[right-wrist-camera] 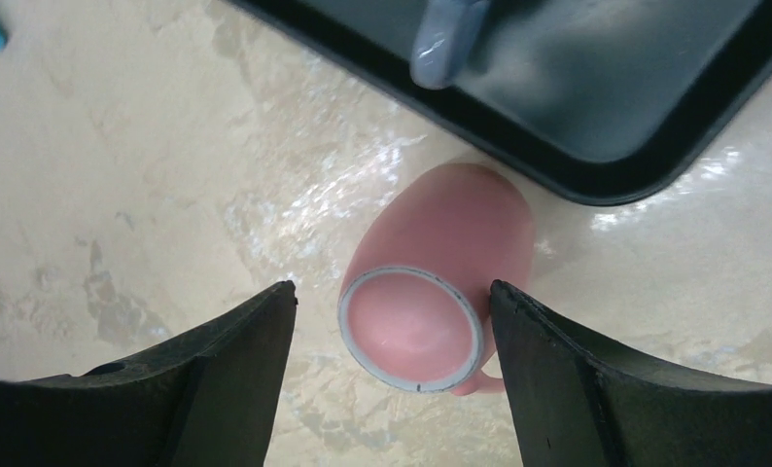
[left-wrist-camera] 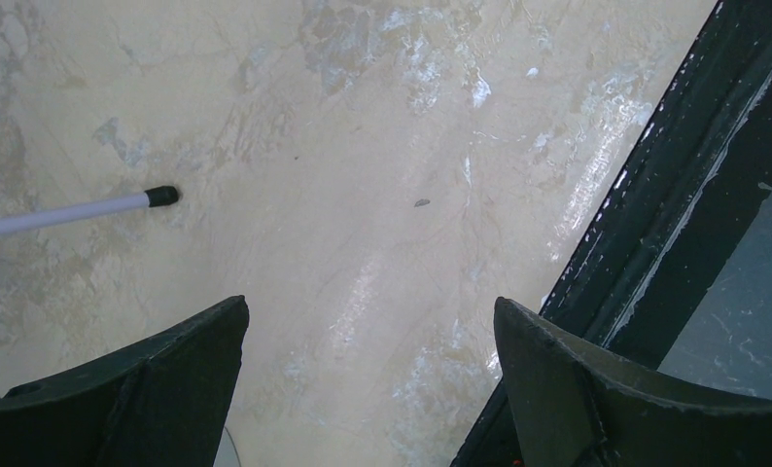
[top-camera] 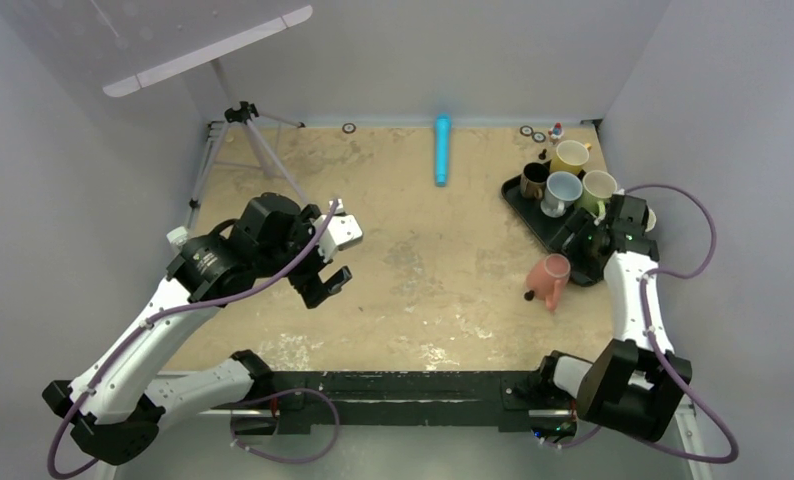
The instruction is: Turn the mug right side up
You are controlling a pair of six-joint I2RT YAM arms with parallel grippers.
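The pink mug (top-camera: 550,274) stands upside down on the table just in front of the black tray (top-camera: 529,215). In the right wrist view its grey-ringed base (right-wrist-camera: 411,329) faces the camera and its handle points toward the lower right. My right gripper (top-camera: 576,252) is open over the tray's front edge, near the mug but not yet around it (right-wrist-camera: 392,292). My left gripper (top-camera: 333,260) is open and empty over bare table at the left (left-wrist-camera: 370,306).
The black tray holds several upright mugs (top-camera: 563,190) at the back right. A blue cylinder (top-camera: 441,150) lies at the back centre. A tripod (top-camera: 245,120) stands back left, its leg tip (left-wrist-camera: 160,197) near my left gripper. The dark table frame (left-wrist-camera: 654,243) runs along the near edge.
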